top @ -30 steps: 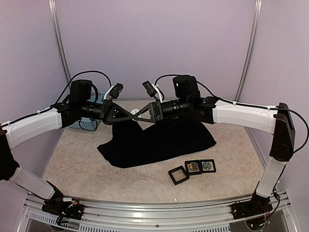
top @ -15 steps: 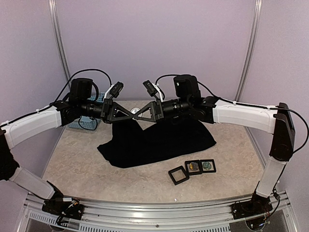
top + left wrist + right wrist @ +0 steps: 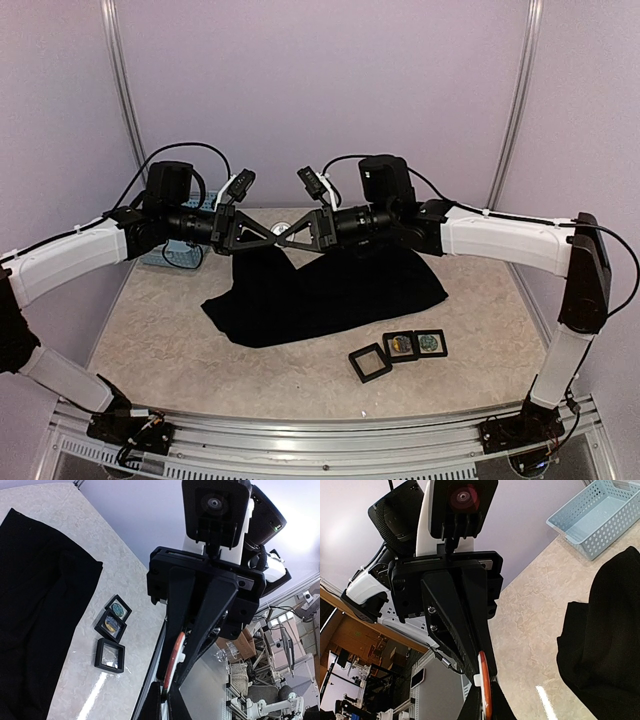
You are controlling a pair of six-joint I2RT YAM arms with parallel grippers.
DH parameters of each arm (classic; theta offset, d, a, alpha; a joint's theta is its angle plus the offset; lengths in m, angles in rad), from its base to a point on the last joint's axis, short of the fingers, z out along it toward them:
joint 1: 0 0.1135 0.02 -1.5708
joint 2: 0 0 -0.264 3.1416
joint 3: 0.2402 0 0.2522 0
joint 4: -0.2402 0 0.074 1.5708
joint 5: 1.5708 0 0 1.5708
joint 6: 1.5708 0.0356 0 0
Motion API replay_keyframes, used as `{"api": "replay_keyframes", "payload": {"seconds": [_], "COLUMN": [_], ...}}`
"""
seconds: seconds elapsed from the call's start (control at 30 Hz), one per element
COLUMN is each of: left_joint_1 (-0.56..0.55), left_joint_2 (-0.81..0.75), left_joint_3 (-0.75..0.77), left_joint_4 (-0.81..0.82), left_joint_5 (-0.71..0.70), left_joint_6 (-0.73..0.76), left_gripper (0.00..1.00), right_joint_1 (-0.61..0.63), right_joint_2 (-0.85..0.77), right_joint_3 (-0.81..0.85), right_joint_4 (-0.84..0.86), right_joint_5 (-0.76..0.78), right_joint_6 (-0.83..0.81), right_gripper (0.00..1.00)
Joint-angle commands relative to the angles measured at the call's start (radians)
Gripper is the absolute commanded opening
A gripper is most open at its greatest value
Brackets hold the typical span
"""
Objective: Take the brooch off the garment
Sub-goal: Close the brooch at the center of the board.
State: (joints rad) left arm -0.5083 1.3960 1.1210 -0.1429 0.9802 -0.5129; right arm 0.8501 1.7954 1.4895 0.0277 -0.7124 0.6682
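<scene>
Both arms are reaching inward above the table (image 3: 160,340), forearms running close to level. The wrists are turned to face each other.

- The left arm (image 3: 70,262) is coming in from the left side, its elbow sitting low by the near left corner.
- The right arm (image 3: 500,240) is standing up from its base, bending at the far right, then running level toward the centre.
- The left gripper (image 3: 262,237) and the right gripper (image 3: 289,238) are pointing straight at one another. Their tips are meeting nose to nose over the far edge of the garment (image 3: 320,290).

The brooch (image 3: 173,659) is showing edge-on in both wrist views as a thin orange-rimmed disc. It is sitting right where the tips meet, up in the air and apart from the garment. Both grippers are pinching down narrow on it, one from each end.

The garment is lying loose and rumpled on the table, under and a little nearer than the grippers. Neither gripper is touching it.

A light-blue basket (image 3: 185,257) is sitting behind the left arm at the far left. Three small black frames (image 3: 400,350) are lying in a row just beside the garment's near right edge.
</scene>
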Motion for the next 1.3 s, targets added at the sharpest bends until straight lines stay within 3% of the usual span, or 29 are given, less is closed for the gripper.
{"api": "replay_keyframes", "payload": {"seconds": [0.0,1.27], "left_joint_1": [-0.042,-0.032], "left_joint_2": [-0.012,-0.025], "left_joint_3": [0.043,0.011], "left_joint_4": [0.015,-0.012], "left_joint_5": [0.059,-0.024], "left_joint_6": [0.01,-0.037], "left_gripper": [0.0,0.0], "right_joint_1": [-0.022,-0.086], "right_joint_2": [0.001,-0.057], "right_joint_3": [-0.035,-0.17], "right_joint_4": [-0.058,-0.123], "right_joint_5": [0.16,0.361], "right_joint_6": [0.015,0.16], "right_gripper": [0.02,0.01]}}
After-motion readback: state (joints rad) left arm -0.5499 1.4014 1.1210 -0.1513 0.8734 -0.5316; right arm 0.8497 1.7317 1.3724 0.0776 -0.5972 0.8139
